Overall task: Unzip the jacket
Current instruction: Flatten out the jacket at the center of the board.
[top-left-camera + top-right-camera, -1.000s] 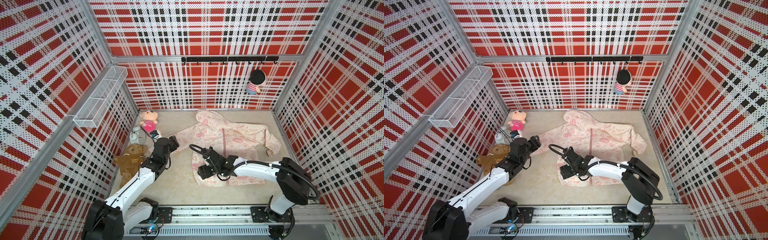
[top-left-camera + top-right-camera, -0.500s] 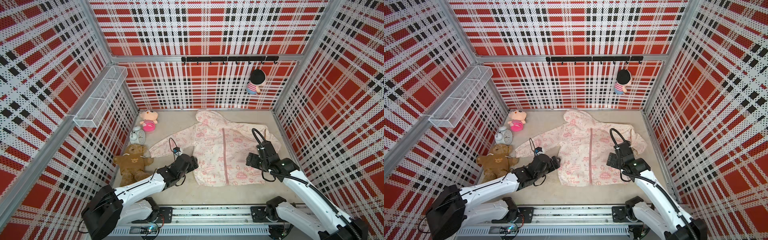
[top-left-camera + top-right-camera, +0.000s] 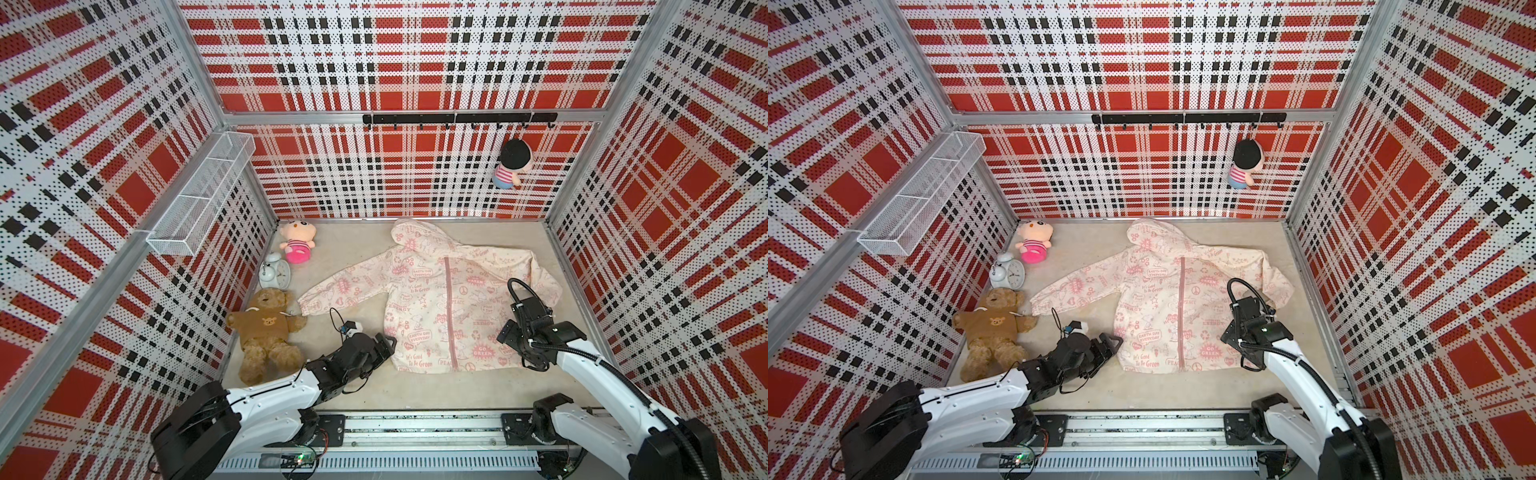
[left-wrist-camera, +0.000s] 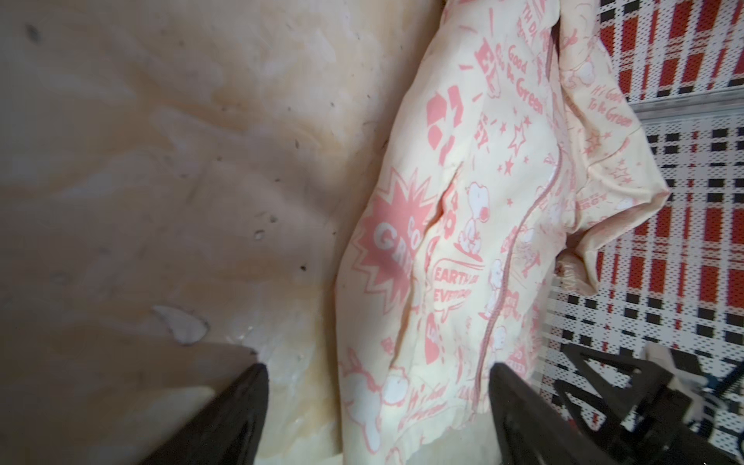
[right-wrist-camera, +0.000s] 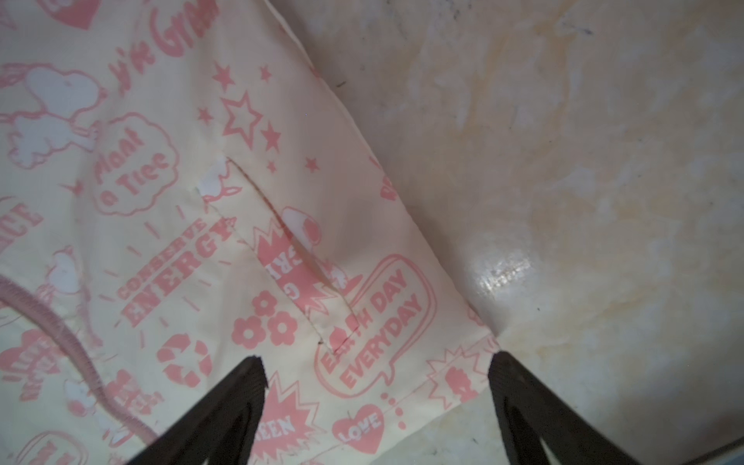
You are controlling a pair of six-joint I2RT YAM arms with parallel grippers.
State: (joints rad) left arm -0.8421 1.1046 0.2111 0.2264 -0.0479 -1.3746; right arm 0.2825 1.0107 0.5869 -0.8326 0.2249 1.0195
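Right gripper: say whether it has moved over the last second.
Yes. The right gripper swung rightward over the jacket, to its far hem corner.

I see the hooded cream fabric jacket [image 3: 419,307] covered in pink cartoon and slogan print, its zipper [image 3: 451,316] a dusty pink. Beside its sleeve, the fluffy brown teddy bear [image 3: 272,301] wears a tan sweater [image 3: 259,328]. The perforated wall panels [image 3: 415,62] behind the jacket are red, black and white plaid. The floor [image 3: 415,390] under it is mottled beige.

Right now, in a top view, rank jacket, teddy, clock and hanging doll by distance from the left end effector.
1. Jacket: hem corner right beside the left end effector.
2. Teddy: off to its left.
3. Clock: farther back, behind the teddy.
4. Hanging doll: high up at the back, to the right.
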